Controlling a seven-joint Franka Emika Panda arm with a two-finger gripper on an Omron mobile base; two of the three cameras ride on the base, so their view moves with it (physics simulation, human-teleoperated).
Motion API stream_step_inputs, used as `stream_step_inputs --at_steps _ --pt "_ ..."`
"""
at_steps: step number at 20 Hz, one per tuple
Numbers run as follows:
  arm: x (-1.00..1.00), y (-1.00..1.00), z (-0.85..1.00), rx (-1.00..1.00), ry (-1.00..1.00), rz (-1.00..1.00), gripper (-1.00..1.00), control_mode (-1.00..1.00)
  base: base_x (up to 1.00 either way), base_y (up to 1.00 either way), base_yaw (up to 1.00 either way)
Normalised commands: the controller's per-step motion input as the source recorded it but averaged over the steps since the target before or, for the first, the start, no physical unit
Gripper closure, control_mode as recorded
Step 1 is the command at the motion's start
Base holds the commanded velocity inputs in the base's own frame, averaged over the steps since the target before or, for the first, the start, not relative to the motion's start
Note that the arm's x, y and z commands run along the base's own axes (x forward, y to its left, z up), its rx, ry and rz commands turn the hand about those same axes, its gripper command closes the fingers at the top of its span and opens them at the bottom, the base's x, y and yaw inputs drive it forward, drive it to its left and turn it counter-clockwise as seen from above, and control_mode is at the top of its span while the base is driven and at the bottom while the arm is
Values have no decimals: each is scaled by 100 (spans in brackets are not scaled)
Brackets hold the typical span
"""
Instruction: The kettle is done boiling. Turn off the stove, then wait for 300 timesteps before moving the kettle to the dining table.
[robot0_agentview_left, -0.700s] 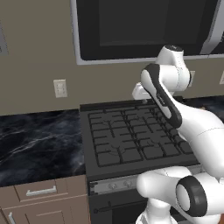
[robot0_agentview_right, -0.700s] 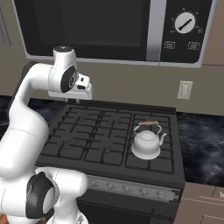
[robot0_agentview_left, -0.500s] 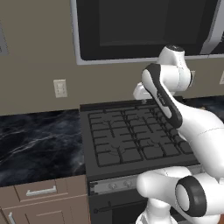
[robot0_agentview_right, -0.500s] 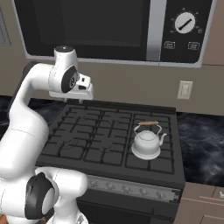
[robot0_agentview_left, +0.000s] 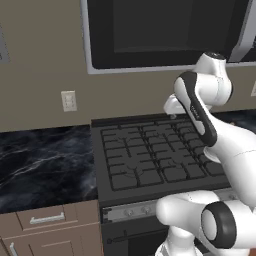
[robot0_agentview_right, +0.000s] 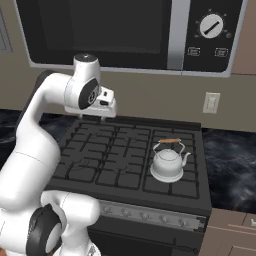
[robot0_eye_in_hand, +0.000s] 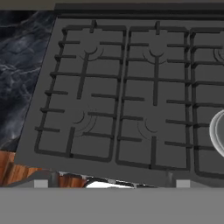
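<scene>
At the upper left of the right base view, the white two-finger gripper (robot0_agentview_right: 106, 114) is hanging above the back left of the wide black gas stove (robot0_agentview_right: 120, 160), holding nothing; how far its jaws are parted I cannot tell. The silver knob strip (robot0_agentview_right: 150, 216) is lying toward the lower frame from it, its long axis running left to right. At centre right, the one small silver-white dome-shaped kettle (robot0_agentview_right: 168, 161) is sitting on the grate. One black microwave (robot0_agentview_right: 125, 30) is hanging above.
</scene>
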Motion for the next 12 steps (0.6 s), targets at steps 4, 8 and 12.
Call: stream_step_inputs --at_steps 4,8,12 --pt "-20 -37 -2 2 0 -2 -100 -100 0 0 0" --pt "-22 -38 -7 1 -1 -2 -100 -100 0 0 0" --pt "-24 -34 -9 1 -4 -1 -100 -100 0 0 0"
